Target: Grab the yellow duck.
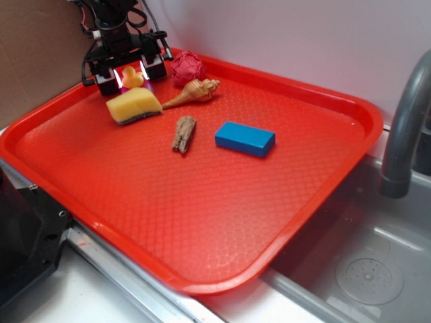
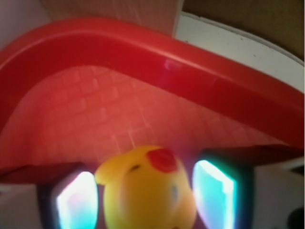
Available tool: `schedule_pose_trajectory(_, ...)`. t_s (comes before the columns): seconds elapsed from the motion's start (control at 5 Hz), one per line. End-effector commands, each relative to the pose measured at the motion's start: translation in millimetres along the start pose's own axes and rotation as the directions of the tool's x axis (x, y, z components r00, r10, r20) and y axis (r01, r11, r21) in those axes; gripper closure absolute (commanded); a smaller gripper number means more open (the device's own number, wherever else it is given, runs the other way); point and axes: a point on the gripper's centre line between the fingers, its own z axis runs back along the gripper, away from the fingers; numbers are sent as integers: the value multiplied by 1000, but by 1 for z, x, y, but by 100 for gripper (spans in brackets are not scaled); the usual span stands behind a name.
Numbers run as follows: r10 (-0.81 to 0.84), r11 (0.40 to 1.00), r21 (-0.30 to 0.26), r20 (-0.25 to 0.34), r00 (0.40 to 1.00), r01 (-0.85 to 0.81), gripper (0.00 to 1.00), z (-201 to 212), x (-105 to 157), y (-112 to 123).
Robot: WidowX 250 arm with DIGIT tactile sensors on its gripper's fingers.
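The duck is found at the far left corner of the tray, between the fingers of the gripper, which is lowered around it. In the wrist view the duck is seen flanked by two lit pads, with a narrow gap showing on each side, so the jaws are judged apart and not yet clamped. The step in hand appears to be the closing on the toy. It would best be done with the jaws kept centred on the round body, so that both pads meet it at once and it is not squeezed out sideways; the close should be gentle, since a rubber toy is likely to deform or slip. The sponge lies just beside the gripper and should not be nudged. On the tray are counted one duck, one sponge, one red ball, one shell, one piece of wood and one blue block. A faucet stands over the sink at right.
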Motion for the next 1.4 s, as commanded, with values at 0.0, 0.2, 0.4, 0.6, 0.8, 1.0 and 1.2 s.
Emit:
schedule_pose_trajectory(0.0, 32, 999, -18, 6, 999, -32, 100, 6, 9, 5)
schedule_pose_trajectory(0.2, 22, 1000, -13, 5, 1000, -21, 100, 14, 5, 2)
schedule_pose_trajectory(0.4, -43, 999, -11, -7, 999, 43, 100, 55, -7, -9)
schedule_pose_trajectory(0.6, -199, 980, -7, -68, 978, 199, 100, 86, -18, -16)
schedule_pose_trajectory(0.8, -394, 919, -85, -130, 910, 386, 100, 122, -41, -16)
schedule_pose_trajectory(1.0, -536, 841, -206, -184, 824, 501, 100, 165, -66, -7)
schedule_pose_trajectory(1.2, -662, 739, -325, -187, 726, 590, 100, 209, -79, 11)
